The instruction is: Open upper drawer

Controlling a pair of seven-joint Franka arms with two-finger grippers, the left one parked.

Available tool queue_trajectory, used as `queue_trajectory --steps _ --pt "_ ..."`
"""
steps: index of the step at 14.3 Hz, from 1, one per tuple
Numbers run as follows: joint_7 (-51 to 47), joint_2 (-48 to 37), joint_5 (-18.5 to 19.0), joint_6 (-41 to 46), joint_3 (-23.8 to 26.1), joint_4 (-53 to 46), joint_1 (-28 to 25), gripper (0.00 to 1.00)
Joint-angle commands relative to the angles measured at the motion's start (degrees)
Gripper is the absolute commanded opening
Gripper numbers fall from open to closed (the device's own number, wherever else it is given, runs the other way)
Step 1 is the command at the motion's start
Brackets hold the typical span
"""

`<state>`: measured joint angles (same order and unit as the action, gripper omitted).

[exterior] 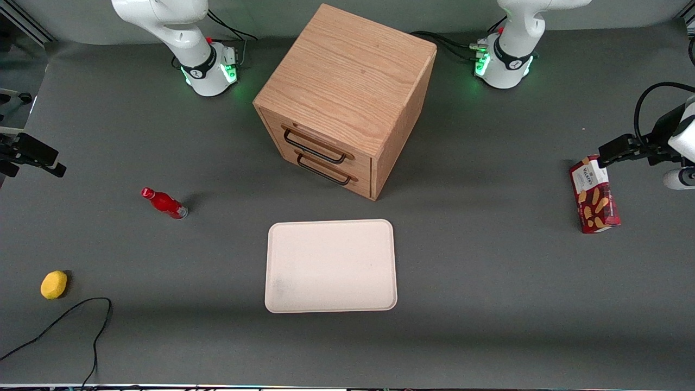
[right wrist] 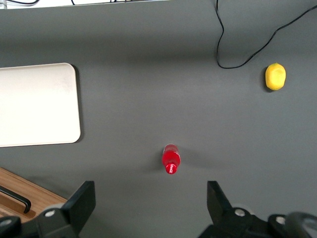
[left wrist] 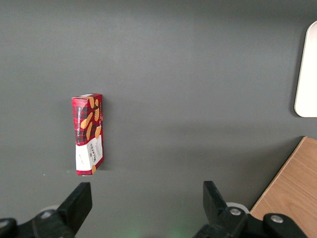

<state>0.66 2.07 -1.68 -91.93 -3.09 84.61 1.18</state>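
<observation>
The oak cabinet [exterior: 347, 81] stands at the middle of the table, its front turned toward the working arm's end. The upper drawer [exterior: 304, 136] has a thin black wire handle [exterior: 315, 147] and sits shut, directly above the matching lower drawer [exterior: 326, 172]. My gripper [exterior: 32, 155] hangs high at the working arm's end of the table, well apart from the cabinet. In the right wrist view the gripper [right wrist: 151, 203] is open with nothing between its fingers [right wrist: 81, 201], and a corner of the cabinet [right wrist: 29, 196] with a black handle shows beside one finger.
A red bottle [exterior: 164, 203] [right wrist: 171, 159] stands on the table between my gripper and the cabinet. A yellow lemon [exterior: 54, 284] and a black cable [exterior: 81, 320] lie nearer the camera. A cream tray [exterior: 331, 266] lies in front of the cabinet. A red biscuit box [exterior: 594, 194] stands at the parked arm's end.
</observation>
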Motion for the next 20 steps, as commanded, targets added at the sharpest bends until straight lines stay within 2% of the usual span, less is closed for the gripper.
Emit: queue_trajectory --steps 1,20 --pt "-1.0 -0.8 0.1 0.1 0.0 0.3 0.0 1.00" --pt "1.9 -0.8 0.0 0.2 0.0 0.3 0.0 1.00"
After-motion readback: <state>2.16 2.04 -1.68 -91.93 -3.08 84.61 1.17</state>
